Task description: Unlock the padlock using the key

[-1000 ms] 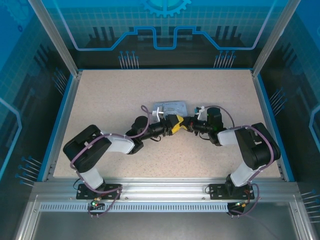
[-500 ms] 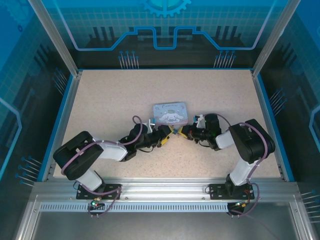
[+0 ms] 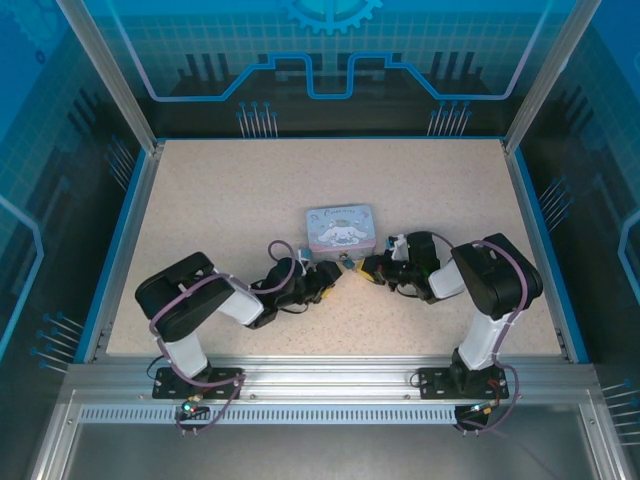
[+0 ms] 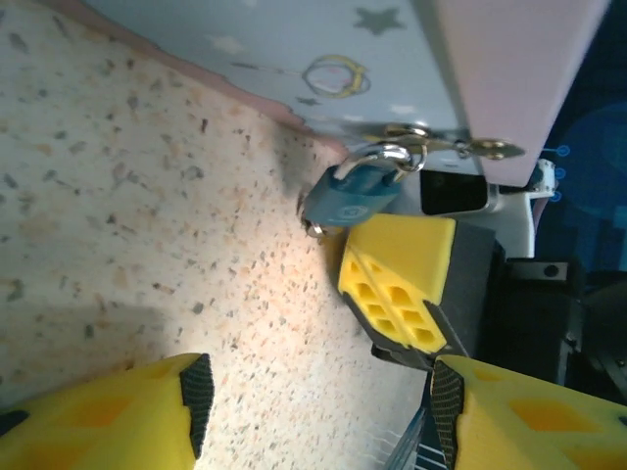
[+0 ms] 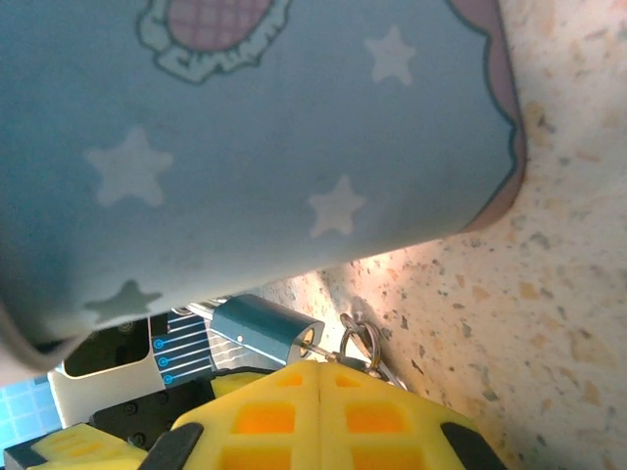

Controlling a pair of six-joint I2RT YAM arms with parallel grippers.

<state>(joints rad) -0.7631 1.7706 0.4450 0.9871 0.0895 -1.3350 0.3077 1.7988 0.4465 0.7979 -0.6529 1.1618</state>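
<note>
The padlock [image 4: 351,196] is a small lock with a teal-blue body and a bright silver shackle [image 4: 392,157]. The shackle is hooked through a brassy hasp [image 4: 441,147] on the near side of the pale blue starred tin [image 3: 340,226], so the lock sits at the tin's front edge, low over the speckled table [image 3: 230,190]. In the left wrist view its long axis runs on a slant, shackle end up by the hasp and keyhole end down toward the table. In the top view it is a speck [image 3: 346,262] between the two hands. From the keyhole end a short silvery stub of the key [image 5: 311,338] comes out, and most of it is hidden. A thin wire key ring [image 5: 358,338] pokes out beside it. The right hand [image 5: 321,377] has its yellow fingers pressed together just under the lock, pinching the key. One of them also shows in the left wrist view, just beside the lock. The left hand [image 4: 318,392] is spread wide, near the lock but holding nothing, its fingers cut off by the bottom edge of the view. The tin's lid picture shows a white puppy with floppy ears.
</note>
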